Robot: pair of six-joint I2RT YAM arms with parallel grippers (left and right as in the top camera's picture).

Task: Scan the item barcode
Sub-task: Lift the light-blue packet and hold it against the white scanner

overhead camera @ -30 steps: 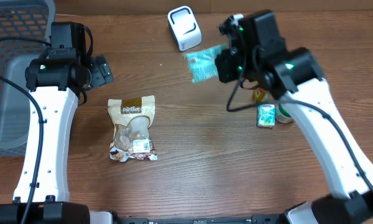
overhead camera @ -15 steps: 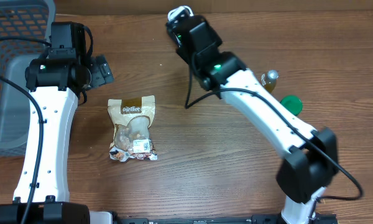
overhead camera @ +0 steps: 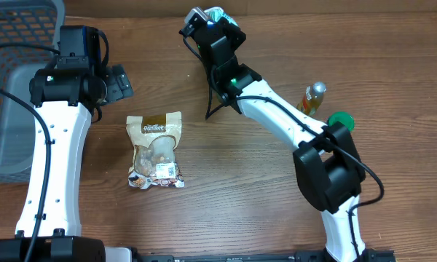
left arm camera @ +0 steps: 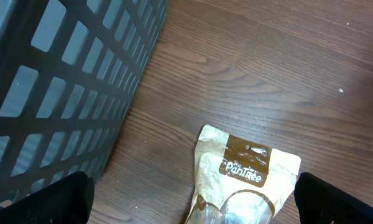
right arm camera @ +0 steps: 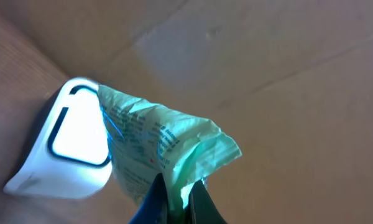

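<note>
Green packet (right arm camera: 165,149) pinched in right jaws, before scanner (right arm camera: 74,140) (table's far edge); left jaws wide, empty.

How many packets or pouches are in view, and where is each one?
2. The PanTree snack pouch lies on the table, left of centre. The pale green packet is pinched in the right gripper, in front of the white barcode scanner. The right arm may hide others.

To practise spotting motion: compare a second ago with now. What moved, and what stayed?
The right gripper, still shut on the packet, swung left and away from its base, carrying the packet over to the scanner. Nothing was let go. The open left gripper, the bag and the basket stayed put.
</note>
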